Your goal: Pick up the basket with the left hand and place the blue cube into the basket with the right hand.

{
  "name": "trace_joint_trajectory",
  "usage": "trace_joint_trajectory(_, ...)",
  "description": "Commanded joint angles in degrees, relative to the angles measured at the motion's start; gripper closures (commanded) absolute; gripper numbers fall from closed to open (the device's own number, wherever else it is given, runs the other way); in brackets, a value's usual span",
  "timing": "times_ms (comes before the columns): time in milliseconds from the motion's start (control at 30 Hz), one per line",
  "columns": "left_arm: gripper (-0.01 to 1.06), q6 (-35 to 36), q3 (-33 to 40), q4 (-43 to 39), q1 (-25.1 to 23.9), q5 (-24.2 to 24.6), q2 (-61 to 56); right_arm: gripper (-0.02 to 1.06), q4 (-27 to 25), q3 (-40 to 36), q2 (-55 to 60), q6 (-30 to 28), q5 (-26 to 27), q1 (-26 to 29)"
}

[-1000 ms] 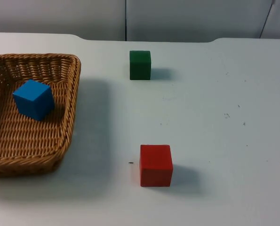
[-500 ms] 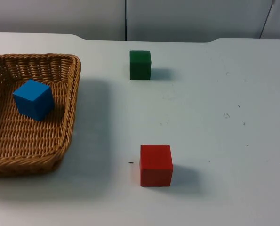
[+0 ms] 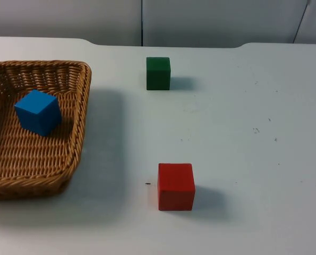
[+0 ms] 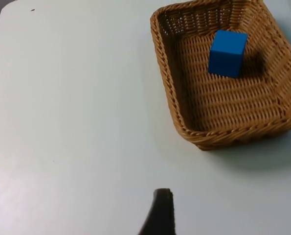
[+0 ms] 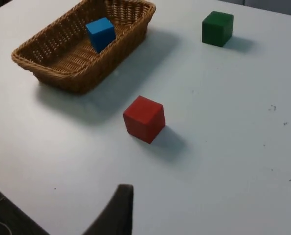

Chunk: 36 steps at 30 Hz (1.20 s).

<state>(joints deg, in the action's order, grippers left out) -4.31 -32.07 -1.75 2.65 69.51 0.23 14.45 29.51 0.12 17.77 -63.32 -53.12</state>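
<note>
Brown woven wicker basket [image 3: 79, 114] sits on white counter [image 3: 242, 133], left side of top view frame. Blue cube [image 3: 38, 112] lies inside it, tilted, toward its far half. Green cube [image 3: 158, 73] upper centre; red cube [image 3: 176, 186] lower centre, well apart from basket. Left pincer [image 4: 160, 215] and right pincer [image 5: 118, 210] each hang above the counter, one black fingertip visible; spread or pressed together, cannot tell.

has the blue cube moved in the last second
No. In the top view the blue cube sits at the same spot in the basket, equally far from the green cube as before.
</note>
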Motion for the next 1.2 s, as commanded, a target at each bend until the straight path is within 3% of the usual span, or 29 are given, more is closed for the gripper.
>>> trace_joint_trajectory(0, 0.33, 0.0, 0.2, 2.1, 0.2, -2.0, -0.2, 0.00, -2.1, -0.1, -0.1, -3.2, 0.6, 0.0)
trace_joint_trajectory(100, 0.33, 0.0, 0.2, 3.7, 0.2, -4.5, -0.2, 0.00, -8.0, -0.4, -0.1, -12.8, 1.4, 0.0)
trace_joint_trajectory(233, 0.33, 0.0, 0.2, 3.4, 0.2, -3.4, -0.2, 0.00, -9.7, -0.4, -0.1, -15.2, 1.5, 0.0)
trace_joint_trajectory(500, 0.32, 0.0, 0.2, 3.0, 0.2, -0.6, -0.2, 0.00, -9.7, -0.5, -0.1, -16.3, 1.5, 0.0)
trace_joint_trajectory(767, 0.03, 0.0, 0.2, 2.9, 0.2, -0.5, -0.2, 0.00, -9.7, -0.5, -0.1, -16.3, 1.5, 0.0)
trace_joint_trajectory(1167, 0.02, 0.0, 0.2, 2.6, 0.2, 0.5, -0.2, 0.00, -9.4, -0.5, -0.1, -16.0, 1.5, 0.0)
